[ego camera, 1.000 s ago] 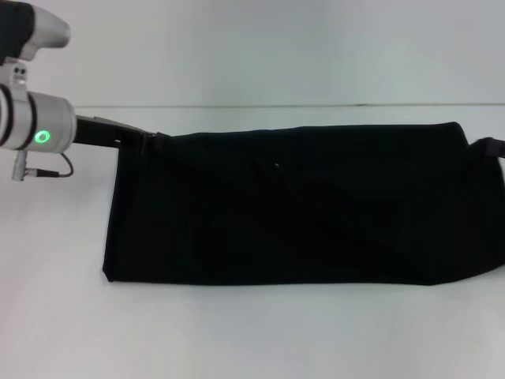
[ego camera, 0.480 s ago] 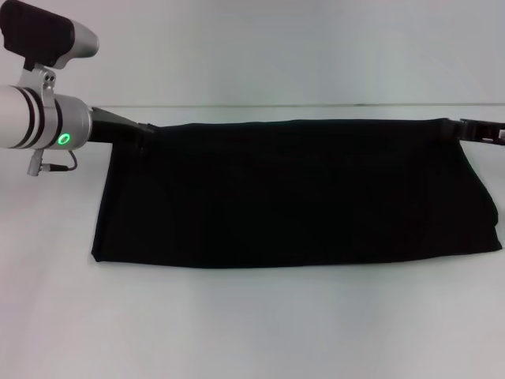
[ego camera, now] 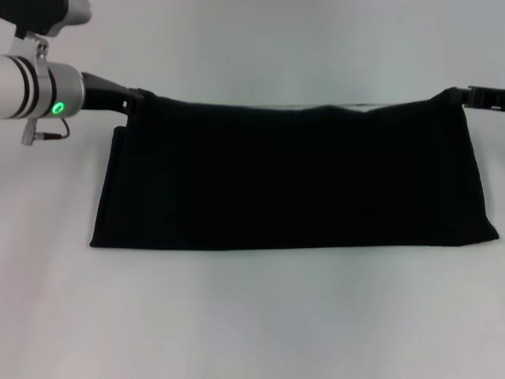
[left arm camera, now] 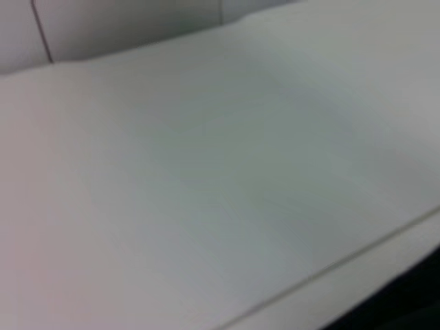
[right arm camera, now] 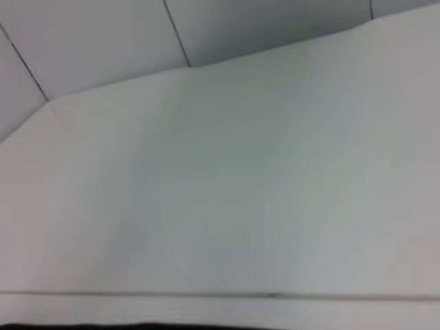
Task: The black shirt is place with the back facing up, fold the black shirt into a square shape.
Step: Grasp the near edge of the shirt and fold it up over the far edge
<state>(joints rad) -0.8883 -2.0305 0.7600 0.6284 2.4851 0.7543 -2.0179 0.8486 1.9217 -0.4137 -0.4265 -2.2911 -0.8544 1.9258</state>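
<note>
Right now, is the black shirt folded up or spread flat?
Partly folded: the black shirt forms a wide band, no sleeves or collar showing. The left gripper and right gripper are at its far corners.

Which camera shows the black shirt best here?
The head view: the whole black shirt spans the white table. The left wrist view catches only a dark corner sliver; the right wrist view, a thin dark edge strip.

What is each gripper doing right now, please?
Left gripper: shut on the black shirt, at its far left corner.
Right gripper: shut on the black shirt, at its far right corner.
</note>
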